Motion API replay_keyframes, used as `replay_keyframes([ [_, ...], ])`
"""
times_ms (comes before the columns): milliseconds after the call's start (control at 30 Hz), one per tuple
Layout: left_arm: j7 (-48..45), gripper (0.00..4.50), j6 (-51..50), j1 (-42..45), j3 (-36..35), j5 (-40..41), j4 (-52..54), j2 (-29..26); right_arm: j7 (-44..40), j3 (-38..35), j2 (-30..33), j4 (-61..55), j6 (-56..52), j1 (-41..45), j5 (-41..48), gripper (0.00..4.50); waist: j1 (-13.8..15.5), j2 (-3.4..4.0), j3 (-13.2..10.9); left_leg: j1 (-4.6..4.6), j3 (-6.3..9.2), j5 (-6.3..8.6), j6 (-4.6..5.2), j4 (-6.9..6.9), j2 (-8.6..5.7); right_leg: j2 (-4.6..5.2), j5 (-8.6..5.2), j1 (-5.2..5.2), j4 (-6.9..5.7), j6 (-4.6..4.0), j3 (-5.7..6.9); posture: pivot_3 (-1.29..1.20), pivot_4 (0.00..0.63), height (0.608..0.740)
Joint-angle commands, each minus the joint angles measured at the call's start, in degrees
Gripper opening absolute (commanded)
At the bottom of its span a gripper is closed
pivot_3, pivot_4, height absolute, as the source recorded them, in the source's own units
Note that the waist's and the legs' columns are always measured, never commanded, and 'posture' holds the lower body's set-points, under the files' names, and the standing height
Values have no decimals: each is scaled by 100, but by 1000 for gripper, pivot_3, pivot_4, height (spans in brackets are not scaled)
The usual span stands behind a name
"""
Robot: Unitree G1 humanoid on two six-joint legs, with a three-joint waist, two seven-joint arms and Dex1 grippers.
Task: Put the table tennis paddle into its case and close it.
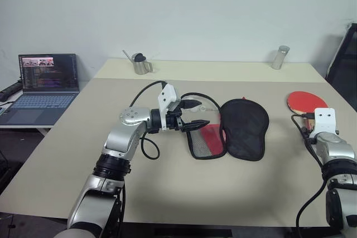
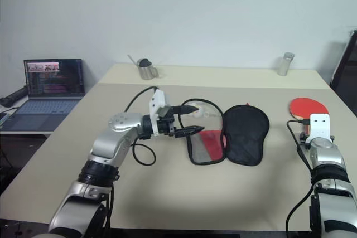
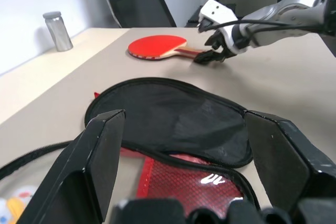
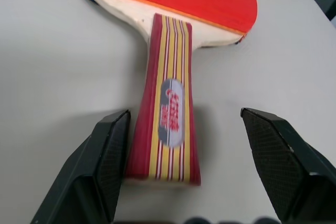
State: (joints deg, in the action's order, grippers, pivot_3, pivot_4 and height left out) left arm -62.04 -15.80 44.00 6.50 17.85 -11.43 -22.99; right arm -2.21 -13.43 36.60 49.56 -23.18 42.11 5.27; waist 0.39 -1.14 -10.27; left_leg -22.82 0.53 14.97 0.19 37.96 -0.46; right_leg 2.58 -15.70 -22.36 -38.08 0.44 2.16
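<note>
Now the left tool (image 1: 192,114) reaches level over the unzipped case (image 1: 231,129) mid-table, jaws spread, holding nothing. Rightward, the right tool (image 4: 184,169) tilts down, jaws wide astride the table tennis paddle (image 4: 170,51) handle, not gripping.

Plain white wall (image 1: 195,9) behind a big beige tabletop (image 1: 167,182), open laptop (image 1: 42,85) on a side desk, black chair (image 1: 343,62).

Red paddle (image 1: 305,102) flat, case (image 1: 243,128) unzipped open
</note>
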Motion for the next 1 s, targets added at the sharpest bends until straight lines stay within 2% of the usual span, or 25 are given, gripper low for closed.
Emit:
replay_keyframes([
  [33,-18,3909,80,73,-60,72,194,7,-362,-281,-143,-601,117,-171,359,3602,-29,0,0,1,-1,0,0,0,0,-1,0,0,-1,0,-1,0,150,740],
  [133,-29,3909,82,86,-63,75,177,8,-524,-416,-276,-827,297,-162,530,3602,-89,1,-1,4,-4,0,1,0,1,-1,0,0,-3,1,-4,0,150,740],
  [267,-32,3909,93,96,-63,62,160,20,-518,-615,-357,-552,349,45,688,3602,-101,3,-1,8,-8,0,0,-2,4,-4,1,0,-5,1,-8,0,150,740],
  [567,-1,3909,95,91,-71,53,168,24,-336,-519,-344,233,1265,401,381,3602,-87,2,-1,8,-11,0,-1,-2,4,-4,1,0,-3,0,-11,0,150,740],
  [667,8,3909,93,85,-74,51,177,20,-208,-559,-349,392,1579,446,366,4154,-87,3,-1,8,-12,-1,-1,-2,4,-4,1,-1,-3,0,-12,0,150,740],
  [700,11,3909,92,84,-75,50,180,18,-219,-567,-355,419,1680,460,374,4480,-89,3,-1,8,-12,-1,-1,-2,4,-4,1,0,-4,0,-12,0,150,740],
  [1000,0,3909,75,59,-77,57,229,-14,-298,-533,-390,485,1782,442,399,4480,-89,3,-1,8,-13,-2,-3,-1,4,-4,1,0,-4,0,-13,0,150,740],
])
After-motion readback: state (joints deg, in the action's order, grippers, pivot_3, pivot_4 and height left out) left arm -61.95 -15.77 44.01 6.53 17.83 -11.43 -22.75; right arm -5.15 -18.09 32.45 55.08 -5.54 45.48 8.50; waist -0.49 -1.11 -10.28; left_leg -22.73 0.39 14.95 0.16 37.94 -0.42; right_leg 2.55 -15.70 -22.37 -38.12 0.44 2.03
